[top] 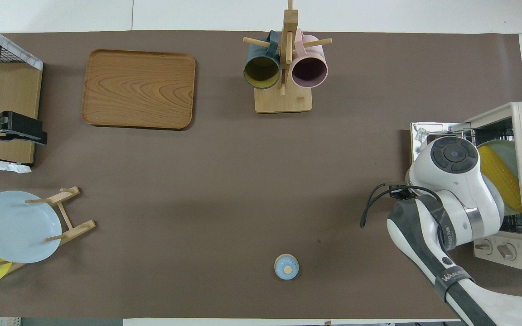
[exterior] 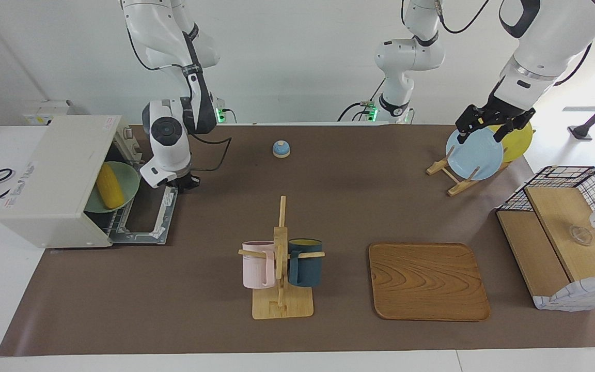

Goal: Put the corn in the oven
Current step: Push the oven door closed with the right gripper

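Lower centre of the facing view: a wooden mug stand (exterior: pixel 281 289) carrying a pink mug (exterior: pixel 257 264) and a dark blue mug (exterior: pixel 305 262), one on each side of its post. Beside it, lower right of that view, a wooden tray (exterior: pixel 428 281) lies flat on the brown table cover (exterior: pixel 173 299). At the right edge stands a wire-and-wood basket (exterior: pixel 566 243). In the upper right, a wooden plate rack (exterior: pixel 450 175) holds a light blue plate (exterior: pixel 474 154) upright with a yellow plate (exterior: pixel 519 140) just beside it, nearer the robots. The left gripper (exterior: pixel 488 124) hangs high above the table near the basket, clear of the plates; its fingers are open. A small blue bell (exterior: pixel 281 149) sits in the upper centre. At mid-left, the oven (exterior: pixel 55 181) stands with its door (exterior: pixel 147 217) dropped flat open. Inside, on the wire rack, rests a pale green plate (exterior: pixel 124 181), and the corn (exterior: pixel 109 185) lies on that plate, within the oven cavity. The right gripper (exterior: pixel 181 182) is low over the open door at its edge nearer the robots, apart from the corn; its fingers are hidden by the wrist, so their spread cannot be told. In the overhead view the right arm's wrist covers much of the door.
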### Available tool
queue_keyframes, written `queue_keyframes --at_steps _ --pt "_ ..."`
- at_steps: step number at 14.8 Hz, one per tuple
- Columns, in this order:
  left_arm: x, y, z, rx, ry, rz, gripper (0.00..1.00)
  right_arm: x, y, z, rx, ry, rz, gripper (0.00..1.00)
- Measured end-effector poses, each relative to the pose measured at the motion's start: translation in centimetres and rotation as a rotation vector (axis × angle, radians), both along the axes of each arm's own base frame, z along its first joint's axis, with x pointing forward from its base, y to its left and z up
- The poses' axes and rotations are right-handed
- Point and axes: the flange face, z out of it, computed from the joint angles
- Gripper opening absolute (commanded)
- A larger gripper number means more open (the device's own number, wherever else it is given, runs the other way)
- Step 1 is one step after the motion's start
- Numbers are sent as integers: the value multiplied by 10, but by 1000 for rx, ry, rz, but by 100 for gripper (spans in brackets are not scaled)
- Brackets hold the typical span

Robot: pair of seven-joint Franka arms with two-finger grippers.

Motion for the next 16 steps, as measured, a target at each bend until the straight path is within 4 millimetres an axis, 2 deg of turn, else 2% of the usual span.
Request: queue_keyframes --at_steps 2,5,7,9,12,14,16 --pt "0 0 0 0 0 0 100 5 3 20 -34 25 17 0" --pt "0 0 0 0 0 0 100 15 -8 66 -44 55 75 1" --pt "0 0 0 0 0 0 100 21 -30 100 -38 61 107 2" --pt "0 0 0 0 0 0 100 21 -62 128 -33 52 139 3" --pt "0 0 0 0 0 0 100 16 -116 156 -47 32 169 5" --pt "0 0 0 0 0 0 100 17 -131 163 -44 6 182 5" --pt "0 0 0 0 0 0 100 23 -128 179 -48 -25 187 5"
